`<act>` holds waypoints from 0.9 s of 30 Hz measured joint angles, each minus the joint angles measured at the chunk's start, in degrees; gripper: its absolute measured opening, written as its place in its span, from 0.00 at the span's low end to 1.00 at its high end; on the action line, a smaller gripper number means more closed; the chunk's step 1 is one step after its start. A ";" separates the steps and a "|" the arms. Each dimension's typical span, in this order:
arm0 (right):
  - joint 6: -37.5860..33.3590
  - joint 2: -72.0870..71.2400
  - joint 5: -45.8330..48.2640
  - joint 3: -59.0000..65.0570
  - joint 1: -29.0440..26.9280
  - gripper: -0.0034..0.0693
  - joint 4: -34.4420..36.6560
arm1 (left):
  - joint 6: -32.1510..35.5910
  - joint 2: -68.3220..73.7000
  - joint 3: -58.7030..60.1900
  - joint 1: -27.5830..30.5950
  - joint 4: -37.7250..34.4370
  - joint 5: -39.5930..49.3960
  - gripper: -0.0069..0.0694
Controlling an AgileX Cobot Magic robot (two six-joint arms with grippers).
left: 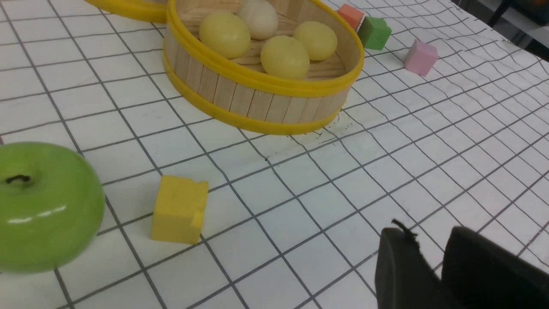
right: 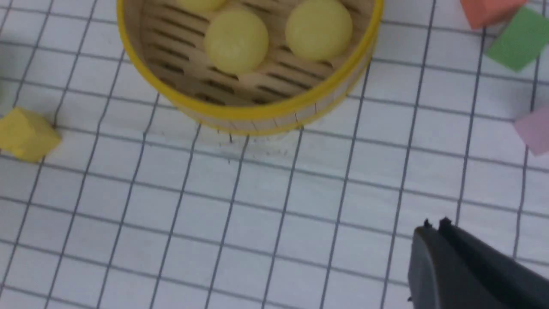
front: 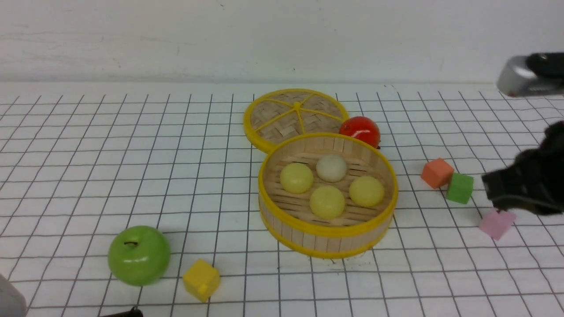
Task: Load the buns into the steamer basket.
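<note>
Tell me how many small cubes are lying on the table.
4. The yellow cube lies beside the apple. The orange cube, green cube and pink cube lie right of the steamer basket.

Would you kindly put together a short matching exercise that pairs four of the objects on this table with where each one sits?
Things:
1. buns
2. red tomato
3. yellow cube
4. green cube

Places:
A. beside the green apple, near the front edge
B. inside the steamer basket
C. between the orange cube and the pink cube
D. behind the basket, next to the woven lid

Pairs: 1-B, 2-D, 3-A, 4-C
</note>
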 joint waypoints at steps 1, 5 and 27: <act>0.02 -0.48 0.30 0.24 0.00 0.02 0.00 | 0.00 0.00 0.00 0.00 0.00 0.00 0.29; 0.15 -3.96 7.09 0.96 0.00 0.02 -0.06 | 0.00 0.00 0.00 0.00 0.00 0.00 0.30; -5.68 -62.31 -31.36 58.48 -16.58 0.02 -0.25 | 0.00 0.00 0.00 0.00 0.00 0.00 0.32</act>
